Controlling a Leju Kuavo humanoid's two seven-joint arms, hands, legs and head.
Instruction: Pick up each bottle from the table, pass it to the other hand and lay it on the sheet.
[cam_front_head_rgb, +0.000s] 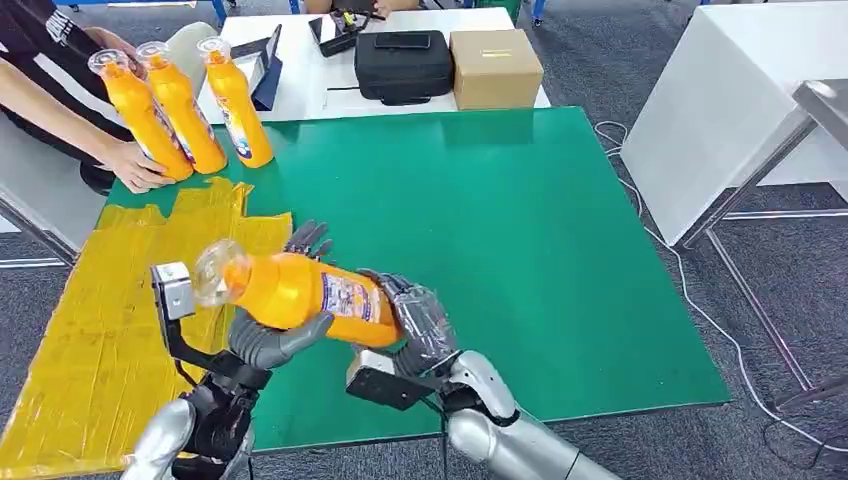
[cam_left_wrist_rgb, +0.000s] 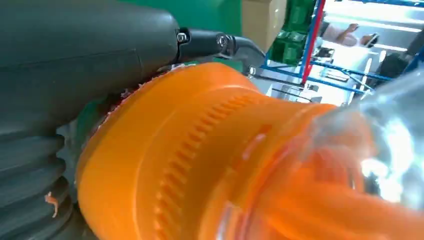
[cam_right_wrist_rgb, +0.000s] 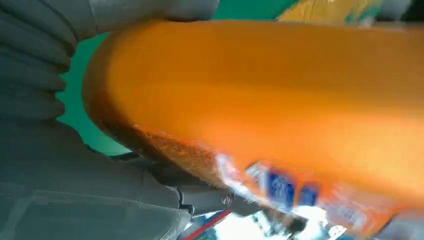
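Observation:
An orange bottle (cam_front_head_rgb: 300, 292) with a clear cap lies on its side in the air above the near left part of the green table (cam_front_head_rgb: 520, 220), cap toward the yellow sheet (cam_front_head_rgb: 90, 330). My left hand (cam_front_head_rgb: 270, 340) cups its neck end, thumb underneath and fingers (cam_front_head_rgb: 308, 238) behind. My right hand (cam_front_head_rgb: 420, 320) grips its base end. Up close, the bottle (cam_left_wrist_rgb: 200, 165) lies against my left hand (cam_left_wrist_rgb: 75, 60), and in the right wrist view the bottle (cam_right_wrist_rgb: 280, 95) sits under the thumb of my right hand (cam_right_wrist_rgb: 50, 165). Three more orange bottles (cam_front_head_rgb: 185, 105) stand at the table's far left.
A person's hand (cam_front_head_rgb: 135, 165) rests at the foot of the leftmost standing bottle (cam_front_head_rgb: 145, 115). Behind the green table, a white table carries a black bag (cam_front_head_rgb: 405, 62) and a cardboard box (cam_front_head_rgb: 495, 65). Another white table (cam_front_head_rgb: 720, 110) stands to the right, with cables on the floor.

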